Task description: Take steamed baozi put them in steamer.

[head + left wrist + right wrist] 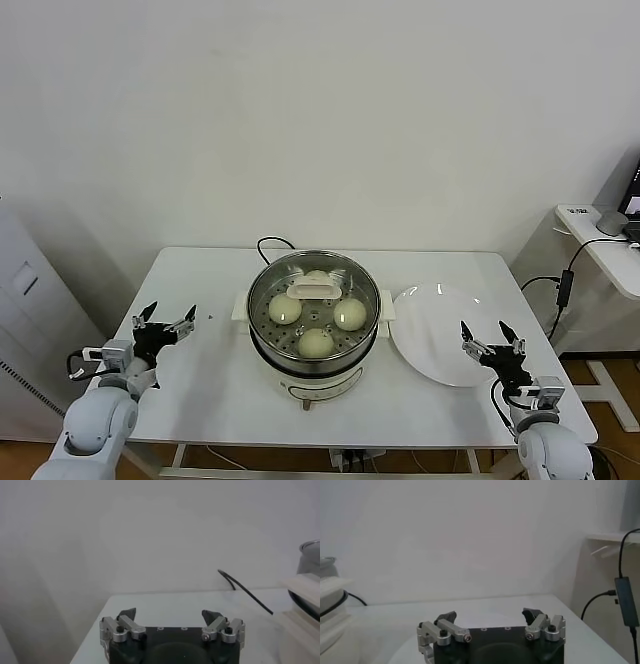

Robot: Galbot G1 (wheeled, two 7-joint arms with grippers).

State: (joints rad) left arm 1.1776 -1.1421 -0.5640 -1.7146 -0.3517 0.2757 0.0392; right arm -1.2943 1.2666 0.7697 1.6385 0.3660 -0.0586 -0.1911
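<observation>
Four baozi sit inside the lidded steamer, mid-surface.

The white surface (210, 375) stands against a plain white wall. The steamer (314, 318) holds the baozi (316, 343) under what looks like a glass lid (315, 290), with a white plate (440, 333) just beside. Left gripper (166, 322) and right gripper (490, 340) hover released at opposite edges.

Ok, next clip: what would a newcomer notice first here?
The shiny steamer at the table's middle, glass lid on, with four pale buns inside. Right of it lies a bare white plate. Both grippers hover open and empty: left gripper near the left edge, right gripper over the plate's near rim.
</observation>
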